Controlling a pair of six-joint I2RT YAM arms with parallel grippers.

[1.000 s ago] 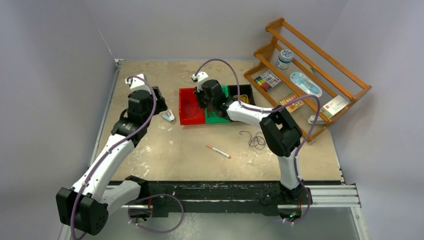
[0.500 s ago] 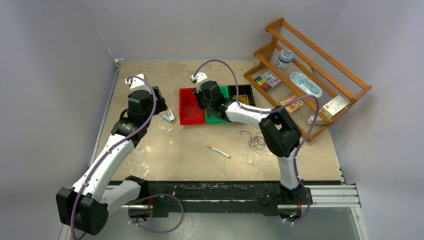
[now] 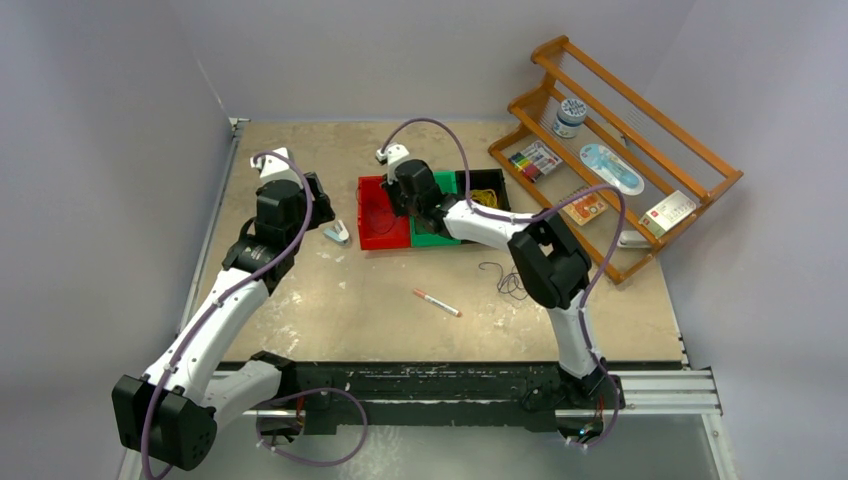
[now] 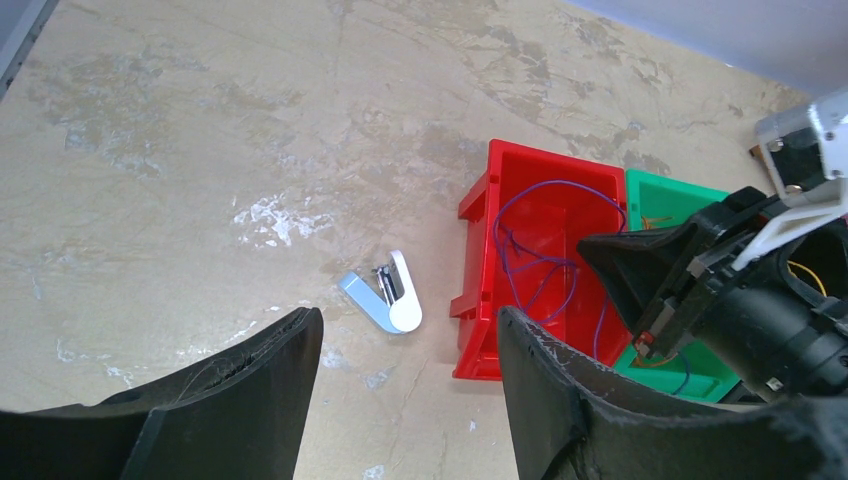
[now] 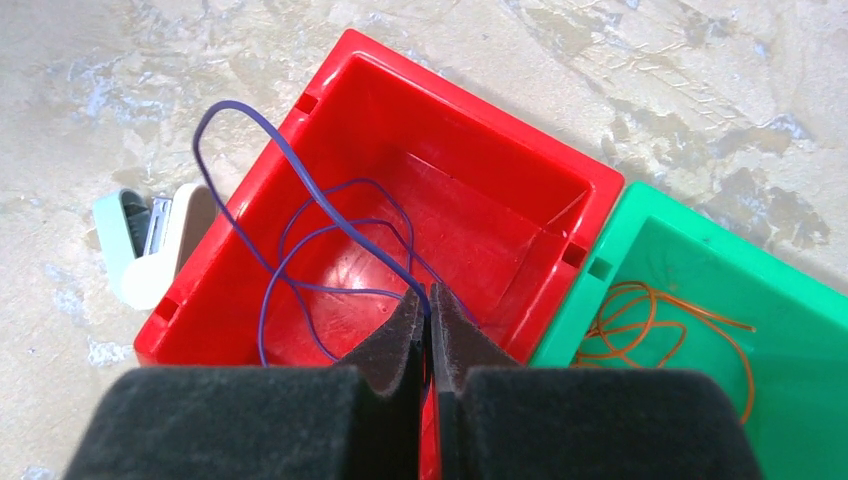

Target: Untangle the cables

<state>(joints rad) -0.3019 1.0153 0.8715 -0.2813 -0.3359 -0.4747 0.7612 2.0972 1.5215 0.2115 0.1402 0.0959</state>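
Pinching the purple cable (image 5: 238,103) in the right gripper (image 5: 430,302) over the red bin (image 5: 480,108), with the left gripper (image 4: 408,340) spread idle. Better to lower deep before letting go, tucking in the loop over the rim.

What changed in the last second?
The right arm swung its elbow slightly left, and its wrist edged left over the red bin. The right gripper is pinching the purple cable; nothing was visibly taken or let go. The left arm, the open left gripper, the pen, the stapler and the dark cable stayed put.
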